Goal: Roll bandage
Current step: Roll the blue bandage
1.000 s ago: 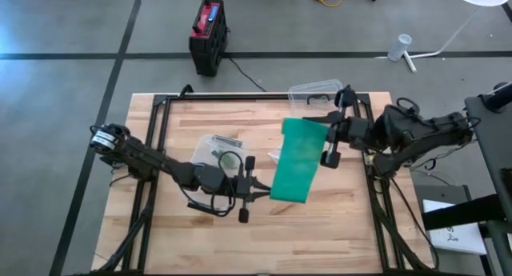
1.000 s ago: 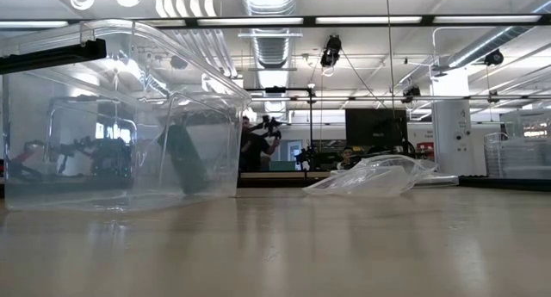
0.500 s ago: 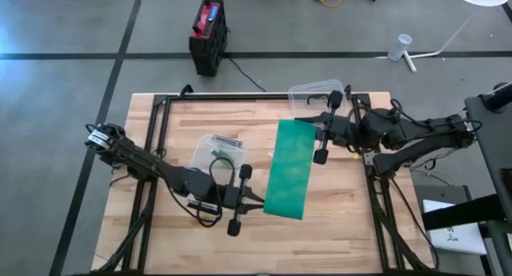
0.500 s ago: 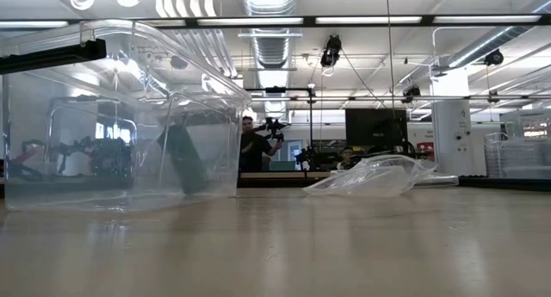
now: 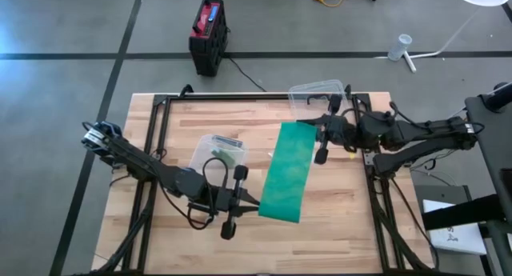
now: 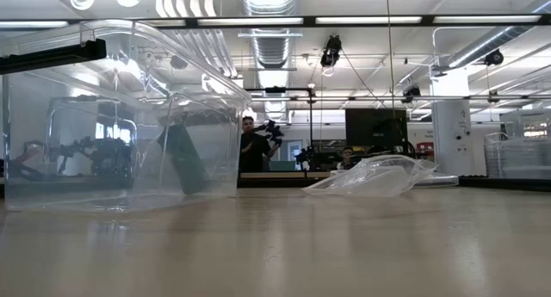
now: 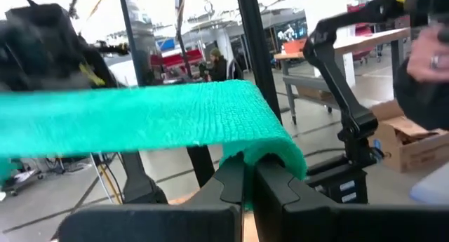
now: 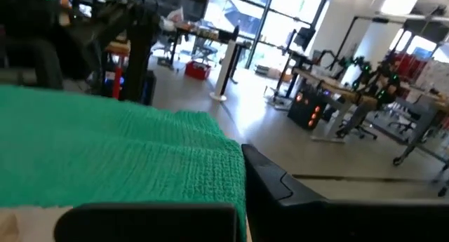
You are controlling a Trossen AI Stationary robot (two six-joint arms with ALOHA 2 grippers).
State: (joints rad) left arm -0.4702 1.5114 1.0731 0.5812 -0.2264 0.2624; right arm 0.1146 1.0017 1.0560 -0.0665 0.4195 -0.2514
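Two grippers, one green bandage (image 5: 286, 172) stretched out flat between them above the middle of the table (image 5: 352, 228). The left gripper (image 5: 250, 201) has the near end pinched, fingers pressed together on the edge; you can see it clearly from the left wrist view, where the cloth (image 7: 140, 116) folds right over the closed fingertips (image 7: 235, 182). The right gripper (image 5: 318, 130) is clamped on the far end the same way, the mesh (image 8: 119, 161) running up to its finger (image 8: 273, 186).

The strip hangs as a long band going from the far right corner area towards the near middle, slightly slanted, lifted off the wood as far as I can tell.

Under the left arm there's a clear tub (image 5: 214, 150) with something green inside. A clear tub (image 5: 316, 96) sits at the far edge, just beside the right gripper. From table height, a tub (image 6: 120, 116) and a crumpled bag (image 6: 374, 176) show, with a person (image 6: 250, 151) standing way back in the room.
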